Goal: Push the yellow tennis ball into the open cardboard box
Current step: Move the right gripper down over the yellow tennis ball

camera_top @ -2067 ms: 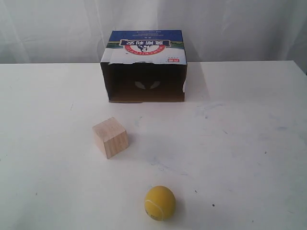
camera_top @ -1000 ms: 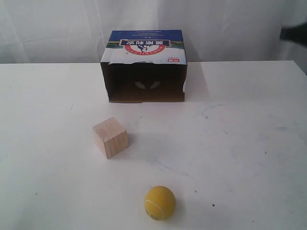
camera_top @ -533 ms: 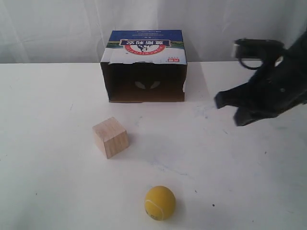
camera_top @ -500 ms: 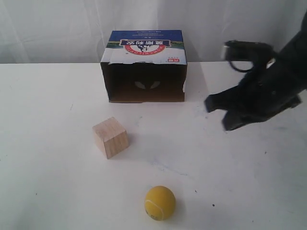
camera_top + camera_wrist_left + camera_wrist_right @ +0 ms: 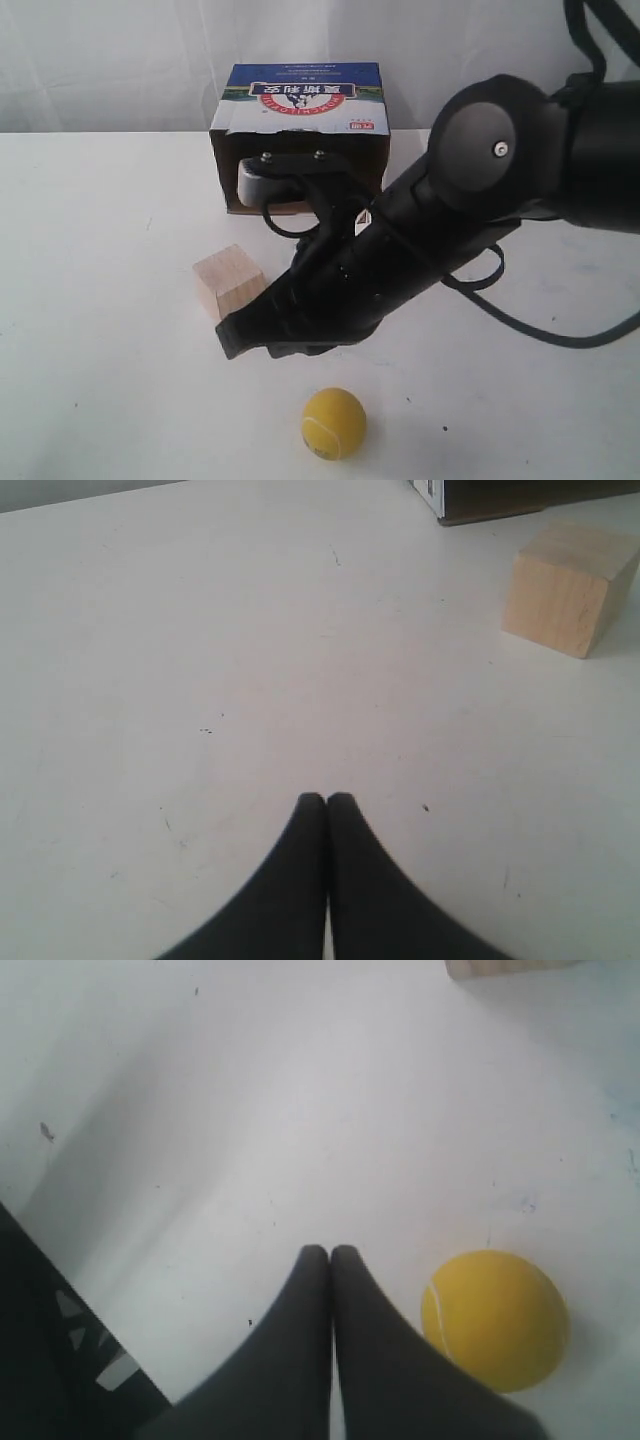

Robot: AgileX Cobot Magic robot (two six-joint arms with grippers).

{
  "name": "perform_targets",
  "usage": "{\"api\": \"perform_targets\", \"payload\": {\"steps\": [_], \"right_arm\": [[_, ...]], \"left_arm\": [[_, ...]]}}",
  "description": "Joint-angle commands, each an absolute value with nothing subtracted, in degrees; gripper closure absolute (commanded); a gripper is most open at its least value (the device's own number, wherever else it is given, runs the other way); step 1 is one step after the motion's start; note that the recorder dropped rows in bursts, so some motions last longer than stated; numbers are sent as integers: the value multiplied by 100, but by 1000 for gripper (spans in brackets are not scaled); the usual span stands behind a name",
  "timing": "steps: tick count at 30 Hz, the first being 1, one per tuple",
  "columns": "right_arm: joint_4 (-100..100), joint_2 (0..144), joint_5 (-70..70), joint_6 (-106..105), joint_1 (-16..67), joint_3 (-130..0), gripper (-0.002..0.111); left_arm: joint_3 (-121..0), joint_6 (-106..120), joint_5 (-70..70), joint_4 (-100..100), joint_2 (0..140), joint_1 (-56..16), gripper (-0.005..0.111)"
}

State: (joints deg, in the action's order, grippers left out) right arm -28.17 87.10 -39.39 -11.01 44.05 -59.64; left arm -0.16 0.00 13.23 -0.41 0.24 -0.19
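The yellow tennis ball (image 5: 333,423) lies near the table's front edge, with its pale seam showing. The open cardboard box (image 5: 300,110) stands at the back with its dark mouth facing forward and its blue and white panel on top. My right arm reaches across the middle, and my right gripper (image 5: 229,343) hovers shut and empty, left of and behind the ball. The right wrist view shows the gripper (image 5: 331,1251) with fingers pressed together and the ball (image 5: 495,1320) beside them, apart. My left gripper (image 5: 327,798) is shut over bare table.
A pale wooden cube (image 5: 226,283) sits between the box and the ball, just behind my right gripper's tip; it also shows as the cube (image 5: 567,600) in the left wrist view. The white table (image 5: 90,300) runs wide to both sides. A white curtain hangs behind.
My right arm has swept in from the right edge, across the middle and down to the left of the ball. Ball, cube and box have not moved.
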Motion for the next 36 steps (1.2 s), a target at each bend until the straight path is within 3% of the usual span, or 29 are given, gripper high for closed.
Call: {"api": "perform_targets", "payload": {"steps": [1,22,36], "right_arm": [[-2784,8855,-4603,-1168,4442,-5927,108],[-2613,10041,-4377,-1158,4442,-5927,108],[-519,10041,-4263,195,4442,-5927,108]], "left_arm": [[0,0,1328,-81,0,-24,107],[0,0,1328,-81,0,-24,107],[0,0,1328,-81,0,-24,107]]}}
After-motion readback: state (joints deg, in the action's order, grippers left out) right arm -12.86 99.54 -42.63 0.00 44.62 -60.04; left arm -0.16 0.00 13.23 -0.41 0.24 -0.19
